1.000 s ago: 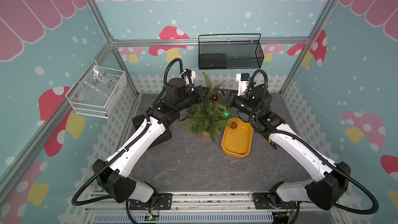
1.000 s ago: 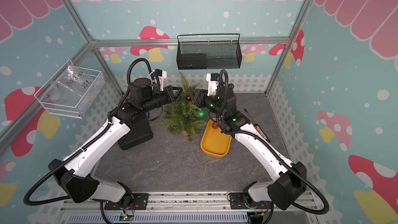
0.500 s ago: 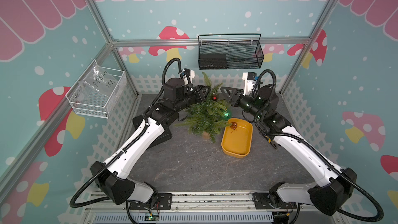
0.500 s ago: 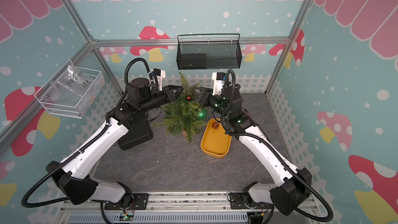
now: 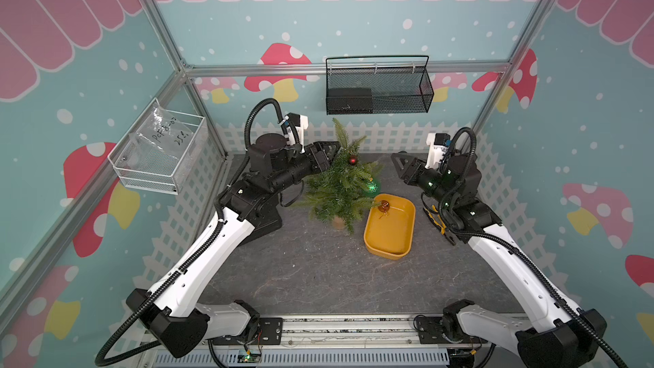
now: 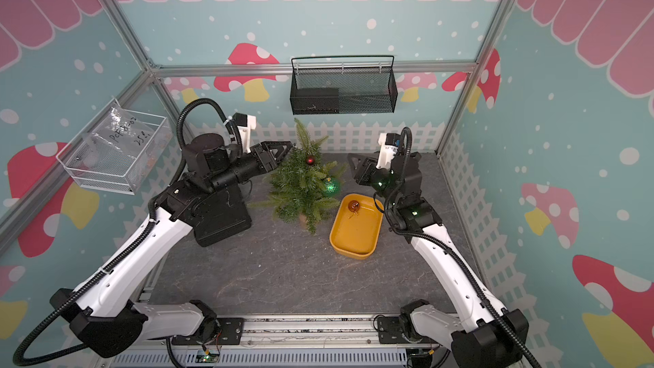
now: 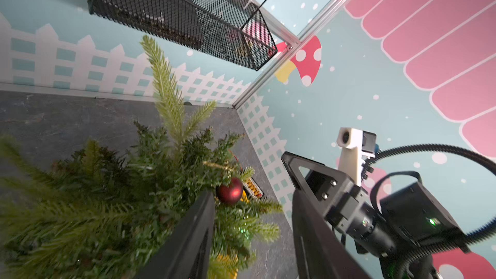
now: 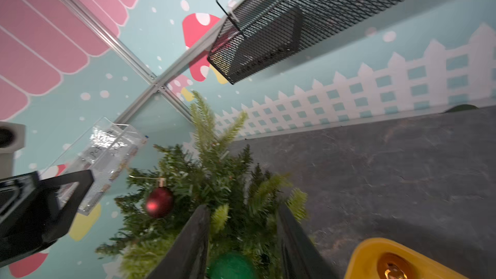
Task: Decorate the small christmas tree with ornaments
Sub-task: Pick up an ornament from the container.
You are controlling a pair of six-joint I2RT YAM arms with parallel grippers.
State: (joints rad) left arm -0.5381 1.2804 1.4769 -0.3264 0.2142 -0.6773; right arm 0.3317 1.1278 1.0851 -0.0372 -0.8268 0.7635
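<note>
Ornament (image 7: 229,191) in red hangs just beside left gripper (image 7: 249,175).

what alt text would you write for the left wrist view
A small green artificial fir tree fills the foreground, with a small shiny red ball hanging in its branches just past the open left gripper. A black wire-mesh basket hangs on the wall behind.

Lab robot cell; aluminium frame (image 5: 247,71)

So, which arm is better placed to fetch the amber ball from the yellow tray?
Probably right. The amber ball lies in the yellow tray near the right tool, open and empty. The small tree stands between it and the left tool.
</note>
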